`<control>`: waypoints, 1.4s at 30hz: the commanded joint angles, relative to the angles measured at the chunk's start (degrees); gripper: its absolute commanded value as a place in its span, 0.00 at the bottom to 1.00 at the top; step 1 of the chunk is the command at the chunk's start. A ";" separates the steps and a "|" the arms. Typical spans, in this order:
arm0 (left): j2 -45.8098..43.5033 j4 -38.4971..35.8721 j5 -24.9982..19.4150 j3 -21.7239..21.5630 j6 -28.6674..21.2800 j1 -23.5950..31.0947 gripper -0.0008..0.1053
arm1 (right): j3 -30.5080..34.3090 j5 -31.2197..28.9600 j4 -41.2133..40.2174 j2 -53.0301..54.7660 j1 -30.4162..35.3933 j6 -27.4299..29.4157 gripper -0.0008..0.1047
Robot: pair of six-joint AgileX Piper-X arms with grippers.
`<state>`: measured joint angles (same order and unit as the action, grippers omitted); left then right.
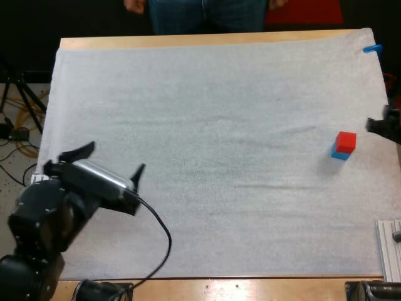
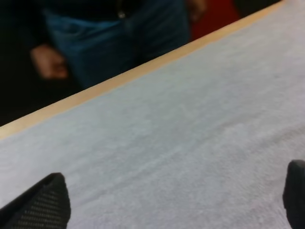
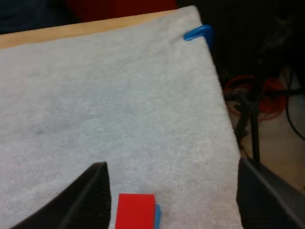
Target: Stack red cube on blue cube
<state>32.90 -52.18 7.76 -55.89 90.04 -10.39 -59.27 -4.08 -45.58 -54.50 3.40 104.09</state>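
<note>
Right gripper [image 3: 171,167] was seen spread wide at the 3 o'clock edge of the white mat [image 1: 219,125], clear of the red cube [image 1: 346,140], which was set atop the blue cube [image 1: 341,155] just beside it. Left gripper [image 1: 118,157] was held open at 8 o'clock, nothing gripped.

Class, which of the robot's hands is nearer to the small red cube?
Right. The right hand hovers just beside the small red cube; the left hand is far across the white mat, near its opposite edge.
</note>
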 commanded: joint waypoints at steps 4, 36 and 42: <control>-0.09 0.71 4.75 -2.90 -0.41 8.79 0.83 | -0.46 0.13 -0.43 3.77 1.03 0.23 0.54; -32.16 -14.71 4.80 2.91 -0.42 8.77 0.83 | 10.50 11.40 -21.73 47.49 0.91 2.34 0.54; -39.48 -20.87 4.90 5.06 -0.12 8.77 0.83 | 14.65 14.32 -23.71 54.29 0.91 2.34 0.54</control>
<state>-0.89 -72.65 12.24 -50.73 89.65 -1.41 -44.57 9.13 -69.29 -0.77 4.09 106.08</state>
